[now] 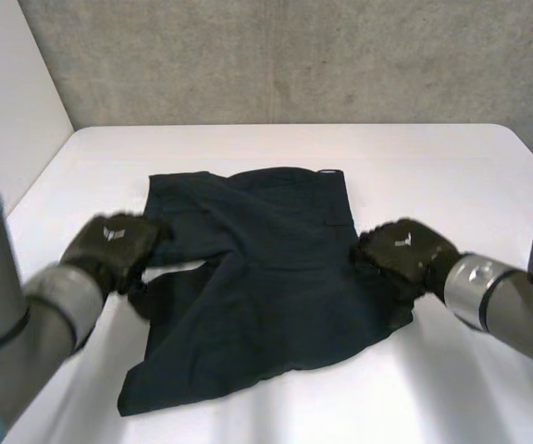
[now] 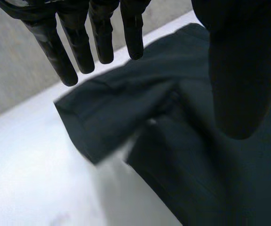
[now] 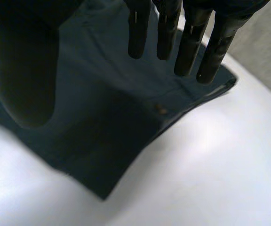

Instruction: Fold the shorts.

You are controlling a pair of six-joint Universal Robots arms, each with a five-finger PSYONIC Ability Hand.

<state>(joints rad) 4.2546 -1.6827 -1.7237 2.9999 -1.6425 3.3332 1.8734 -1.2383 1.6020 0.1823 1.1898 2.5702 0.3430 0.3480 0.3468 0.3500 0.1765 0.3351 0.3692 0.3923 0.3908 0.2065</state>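
Dark navy shorts (image 1: 266,277) lie spread on the white table (image 1: 452,176), with a loose fold on their left side. My left hand (image 1: 114,248) hovers over the shorts' left edge, fingers (image 2: 93,40) straight and apart from the thumb (image 2: 241,75), nothing between them. The folded flap of the shorts (image 2: 121,113) lies beneath that hand. My right hand (image 1: 403,254) hovers at the shorts' right edge, fingers (image 3: 182,37) straight above the cloth (image 3: 102,117) and holding nothing. A small button (image 3: 162,109) shows near the hem under its fingertips.
A grey concrete wall (image 1: 294,55) rises behind the table and a white panel (image 1: 7,111) stands at the left. Bare table surface lies around the shorts, in front and at the right (image 3: 220,165).
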